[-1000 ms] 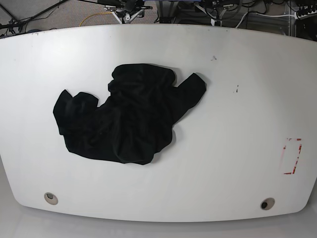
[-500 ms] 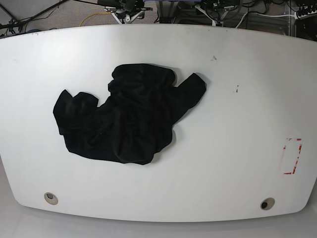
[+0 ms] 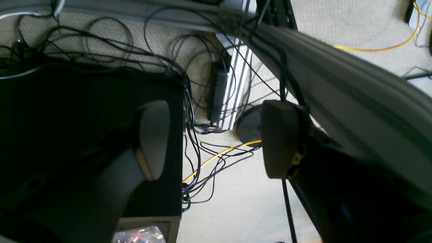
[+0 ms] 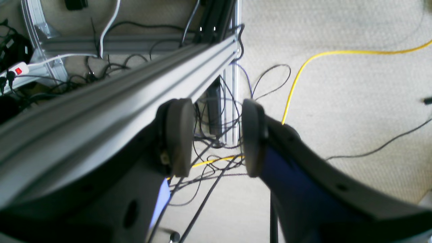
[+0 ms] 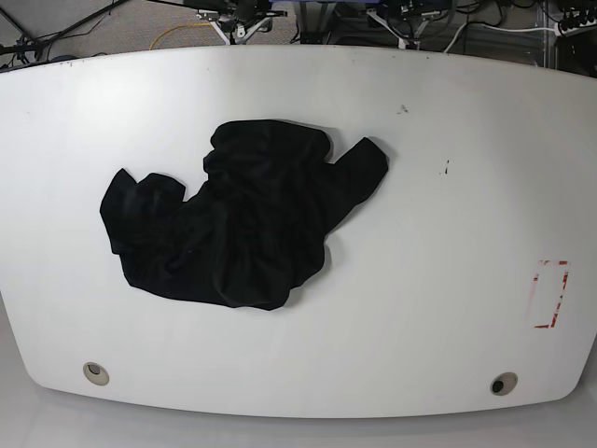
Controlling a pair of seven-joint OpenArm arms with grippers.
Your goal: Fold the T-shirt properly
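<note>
While both arms hang off the counter's far side, over carpet and tangled cables, the left pincer (image 3: 216,138) stands wide apart, nothing between its pads. The right pincer (image 4: 214,136) shows a narrower gap, also bare, with only floor wires seen through it. Both pincers appear at the top edge of the base view, each sitting well away from the cloth. Crumpled and unfolded, the T-shirt (image 5: 242,219) lies left of the middle of the white counter (image 5: 448,233), one sleeve pointing up and right, well apart from both pincers.
</note>
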